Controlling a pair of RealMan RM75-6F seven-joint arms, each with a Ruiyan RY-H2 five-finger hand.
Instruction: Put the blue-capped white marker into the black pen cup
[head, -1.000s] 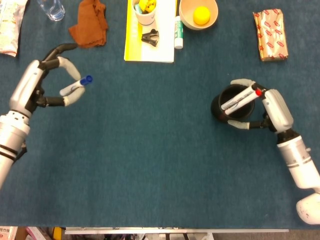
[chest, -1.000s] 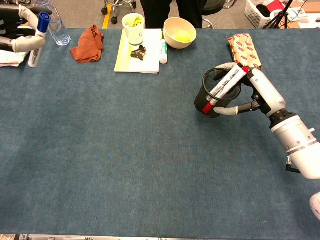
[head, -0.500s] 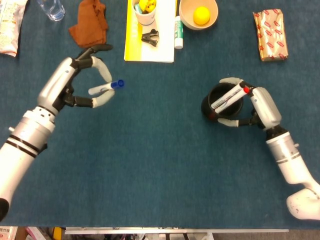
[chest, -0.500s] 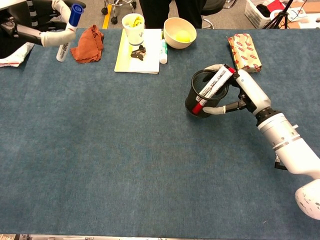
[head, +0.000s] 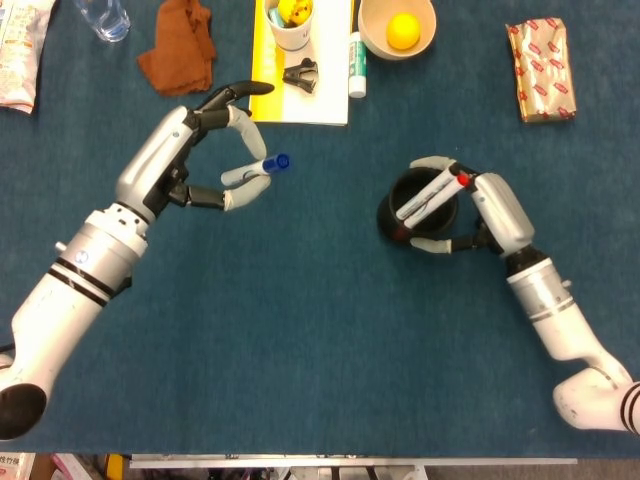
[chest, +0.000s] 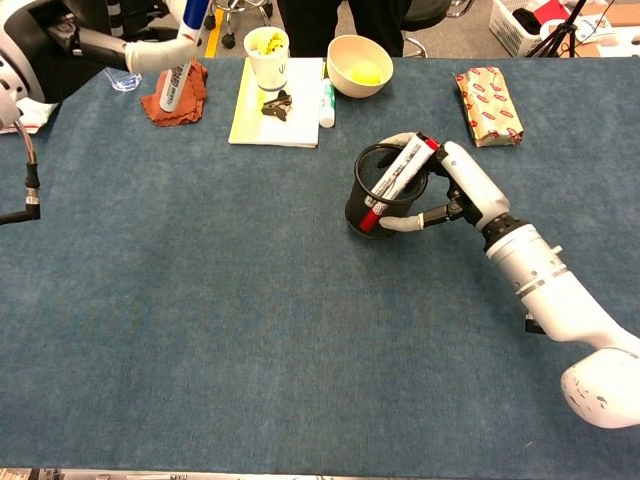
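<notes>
Blue cap is the giveaway here: the left hand (head: 215, 150) is pinching the blue-capped white marker (head: 256, 172) between thumb and fingertips, cap end pointing off toward the middle of the bench (head: 300, 330). Compared with a second ago that hand has swung a long way in from the far left edge, past the rust-coloured cloth (head: 180, 52) that now sits behind and outboard of it, and it's now just in front of the yellow pad (head: 262, 105). In the chest view the marker hangs nearly upright, cap up, clear of the bench surface.

Meanwhile the right hand (head: 470, 210) has been dragging the black pen cup (head: 412, 212) leftward, toward the other hand. It's wrapped around the cup's side, and a red-capped white marker (head: 430, 196) stands slanted inside the cup, leaning on the rim. The cup is standing about upright in the chest view.

So both arms are closing the gap from each side. The blue-capped marker is not in the cup yet; there's an open stretch of bench between the two. My read: we're mid-transport, and what's left is lining the marker's tail up over the cup mouth and letting go. The red marker leaning on the rim could get in the way of a clean drop, I'd guess.
</notes>
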